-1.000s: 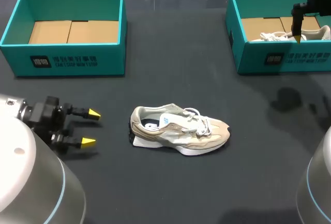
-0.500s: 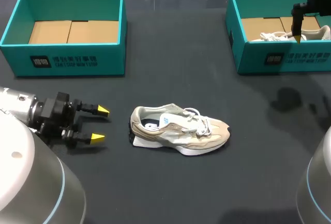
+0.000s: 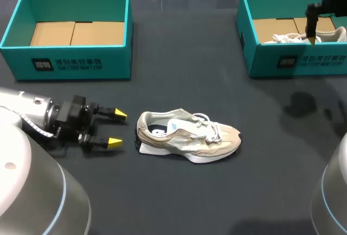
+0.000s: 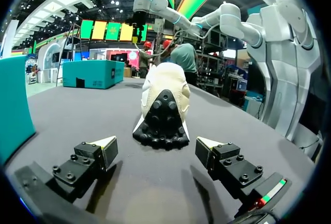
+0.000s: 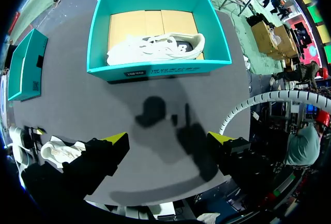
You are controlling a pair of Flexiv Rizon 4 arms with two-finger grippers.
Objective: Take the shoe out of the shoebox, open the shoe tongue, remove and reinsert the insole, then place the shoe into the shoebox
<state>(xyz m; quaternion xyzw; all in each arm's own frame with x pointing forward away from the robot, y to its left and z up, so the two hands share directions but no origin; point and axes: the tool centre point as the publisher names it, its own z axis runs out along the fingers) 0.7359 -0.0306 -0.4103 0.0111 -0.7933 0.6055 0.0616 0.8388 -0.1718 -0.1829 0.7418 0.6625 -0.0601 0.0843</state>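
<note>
A beige and white shoe (image 3: 187,135) lies on its sole in the middle of the dark table, heel toward my left arm. My left gripper (image 3: 117,128) is open just beside the heel, fingers level with the table. In the left wrist view the shoe's black heel (image 4: 161,118) sits ahead of my left gripper (image 4: 156,148), between the lines of its open fingers, untouched. My right gripper (image 3: 313,26) hangs high over the right teal shoebox (image 3: 260,56), open and empty. The right wrist view looks down on that shoebox (image 5: 155,70), which holds a second white shoe (image 5: 155,49), and on my right gripper (image 5: 168,142).
An empty teal shoebox (image 3: 70,64) with a cardboard floor stands at the back left. The second white shoe (image 3: 303,38) lies in the right shoebox. Dark bare table surrounds the middle shoe on all sides.
My left gripper has slid to the right across the table, closing in on the shoe's heel. The right arm and the shoe have kept still.
</note>
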